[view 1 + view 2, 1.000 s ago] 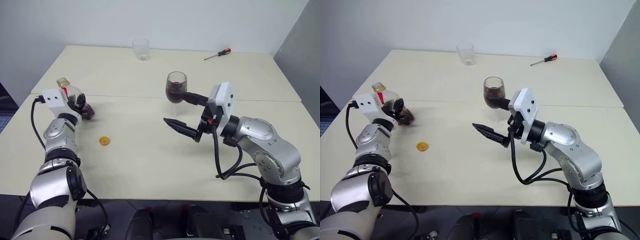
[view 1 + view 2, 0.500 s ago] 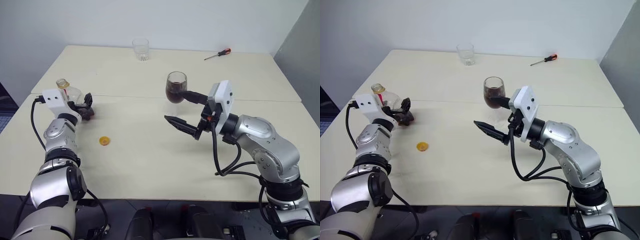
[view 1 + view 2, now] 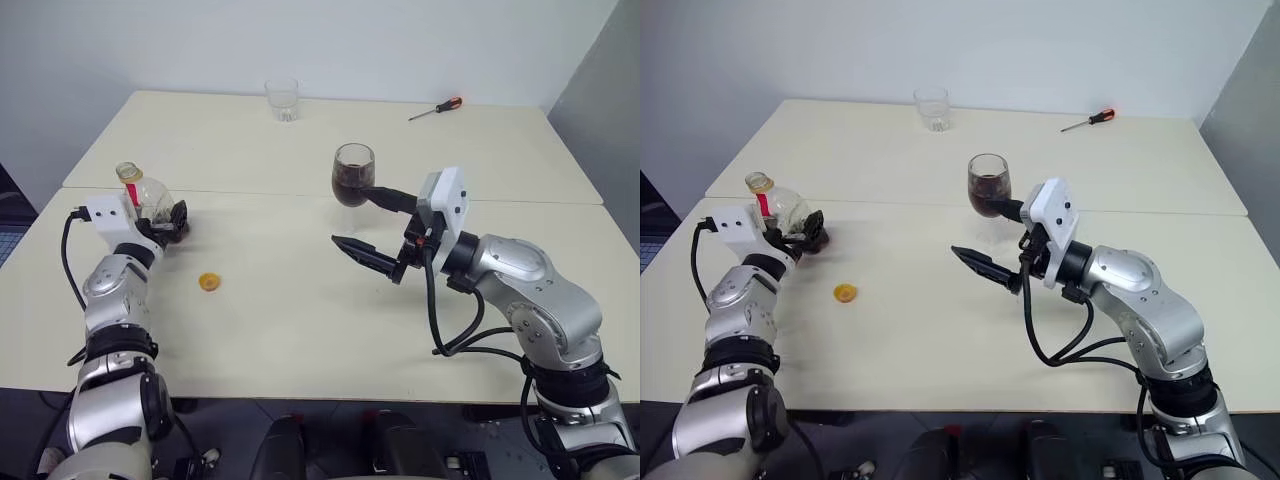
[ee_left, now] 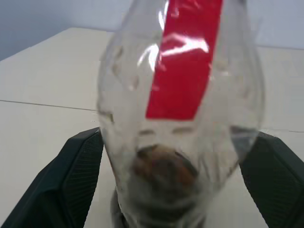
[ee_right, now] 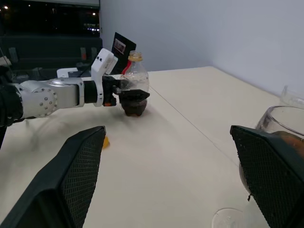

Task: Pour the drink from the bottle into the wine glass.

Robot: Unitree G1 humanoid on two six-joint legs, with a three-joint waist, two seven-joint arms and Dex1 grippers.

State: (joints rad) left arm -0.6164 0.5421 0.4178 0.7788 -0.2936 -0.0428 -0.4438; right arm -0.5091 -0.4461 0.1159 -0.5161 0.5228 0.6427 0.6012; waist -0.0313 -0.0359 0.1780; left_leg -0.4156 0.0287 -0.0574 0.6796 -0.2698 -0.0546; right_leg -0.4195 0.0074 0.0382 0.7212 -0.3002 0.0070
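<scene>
The bottle [image 3: 143, 190] stands upright and uncapped on the table's left side, with a red label [image 4: 183, 61] and a little dark drink [image 5: 135, 107] at its bottom. My left gripper [image 3: 176, 220] is open, with one finger [image 4: 71, 180] on each side of the bottle's lower body. The wine glass [image 3: 352, 176] stands near the table's middle with dark drink in its bowl. My right gripper [image 3: 348, 213] hovers open just in front of the glass, its upper finger [image 3: 385, 193] beside the bowl and nothing held. The glass's rim [image 5: 285, 116] also shows in the right wrist view.
The orange cap [image 3: 209, 282] lies on the table [image 3: 300, 330] in front of the bottle. A clear tumbler [image 3: 282, 98] stands at the far edge, and a screwdriver [image 3: 436, 108] lies at the far right. A seam [image 3: 250, 192] runs across the tabletop.
My left gripper has gone from shut on the bottle to open, and the hand has sunk and drawn back slightly. The bottle now stands on the table. The right arm is still.
</scene>
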